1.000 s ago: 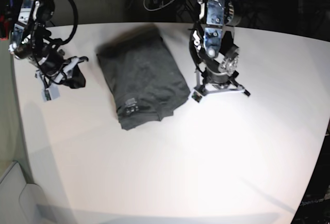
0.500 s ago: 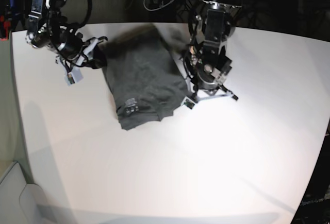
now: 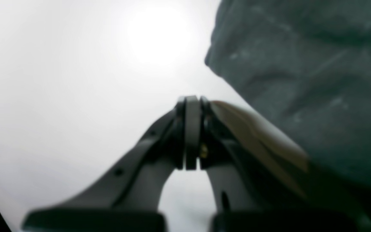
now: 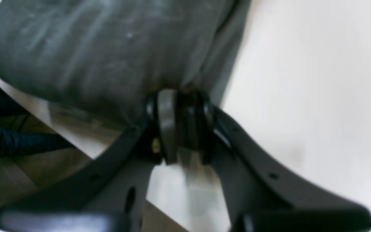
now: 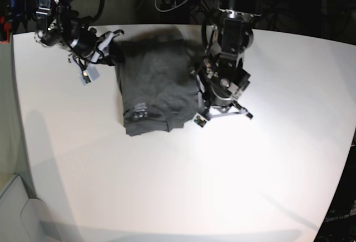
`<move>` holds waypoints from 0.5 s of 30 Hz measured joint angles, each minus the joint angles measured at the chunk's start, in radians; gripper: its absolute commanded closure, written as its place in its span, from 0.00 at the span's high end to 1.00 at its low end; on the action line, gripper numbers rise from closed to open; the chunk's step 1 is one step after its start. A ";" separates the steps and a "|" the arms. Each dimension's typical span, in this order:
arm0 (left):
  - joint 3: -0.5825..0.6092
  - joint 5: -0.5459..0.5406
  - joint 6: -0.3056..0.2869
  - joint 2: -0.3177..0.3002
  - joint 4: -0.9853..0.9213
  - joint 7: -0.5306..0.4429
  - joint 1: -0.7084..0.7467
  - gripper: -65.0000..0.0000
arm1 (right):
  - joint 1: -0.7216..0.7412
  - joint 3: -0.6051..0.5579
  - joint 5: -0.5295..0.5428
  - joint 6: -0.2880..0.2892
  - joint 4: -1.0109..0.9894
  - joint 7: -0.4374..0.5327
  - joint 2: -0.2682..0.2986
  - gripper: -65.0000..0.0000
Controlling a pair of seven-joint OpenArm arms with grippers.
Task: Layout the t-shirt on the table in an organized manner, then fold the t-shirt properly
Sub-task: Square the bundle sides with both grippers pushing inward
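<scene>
Both arms have closed in on the folded t-shirt (image 5: 154,89) since a moment ago, and its far end has bunched up a little. Nearer me, the left gripper (image 3: 190,106) hangs low over the white table (image 5: 183,186) just beside the shirt's edge, jaws pressed together on nothing. Farther back, the right gripper (image 4: 179,106) is at the shirt's far corner.

The t-shirt (image 5: 153,89) is lying on the table (image 5: 222,175) toward its far edge, between the left gripper (image 5: 201,107) and right gripper (image 5: 111,50).
</scene>
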 measured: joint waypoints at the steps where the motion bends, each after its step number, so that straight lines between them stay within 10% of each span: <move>1: -0.003 0.001 0.000 0.000 0.019 0.000 0.005 0.00 | 0.000 0.013 0.000 0.000 0.001 -0.003 -0.001 0.14; 15: -0.357 0.005 -0.011 -0.043 0.521 0.072 0.114 0.00 | -0.004 0.000 0.007 0.000 0.311 -0.011 -0.016 0.15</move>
